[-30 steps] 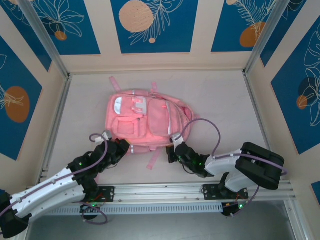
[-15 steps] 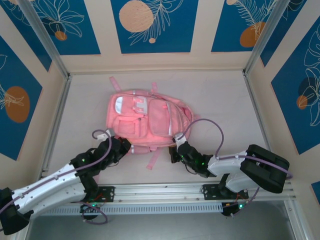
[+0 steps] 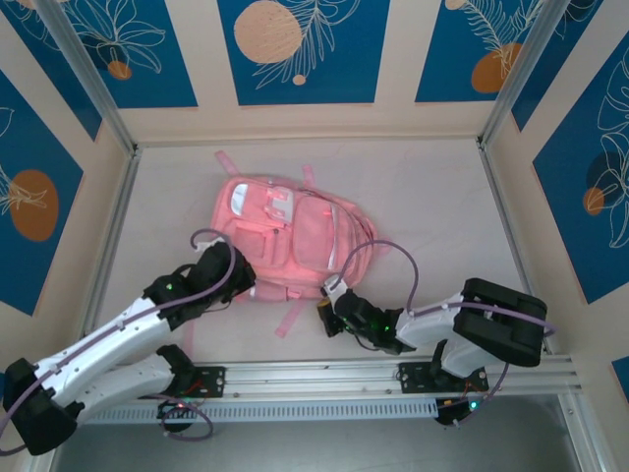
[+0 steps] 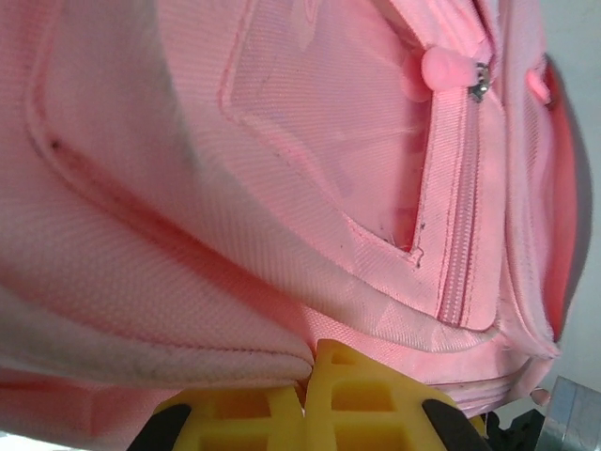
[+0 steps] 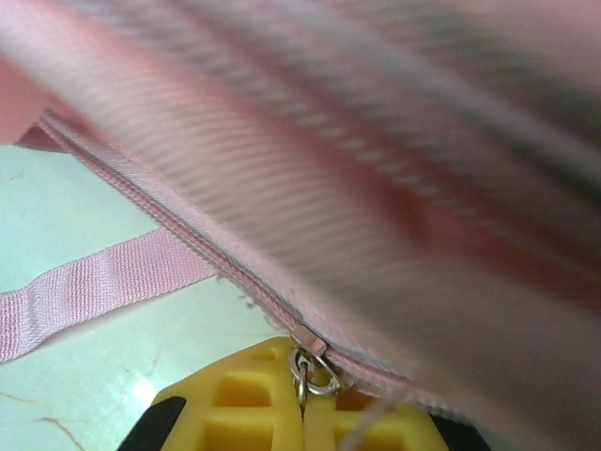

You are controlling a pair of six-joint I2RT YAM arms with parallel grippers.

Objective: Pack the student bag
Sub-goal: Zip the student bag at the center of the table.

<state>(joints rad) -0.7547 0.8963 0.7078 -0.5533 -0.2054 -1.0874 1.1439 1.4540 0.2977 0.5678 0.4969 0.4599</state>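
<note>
As we judge the student bag [image 3: 290, 236]: soft, floppy — hold seams.
Left fingers [image 4: 254, 423]: pinching hem [image 4: 188, 352].
Right fingers [image 5: 235, 399]: pinching zip pull [image 5: 315, 374].

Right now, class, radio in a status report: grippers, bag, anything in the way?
Left gripper shut on bag, near edge. Right gripper shut on zip pull. Bag flat on table. Strap loose beside right gripper.

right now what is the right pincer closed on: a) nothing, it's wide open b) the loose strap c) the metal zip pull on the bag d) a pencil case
c, the right wrist view shows the metal zip pull of the bag pinched in the shut right pincer, while the strap lies free beside it
</note>
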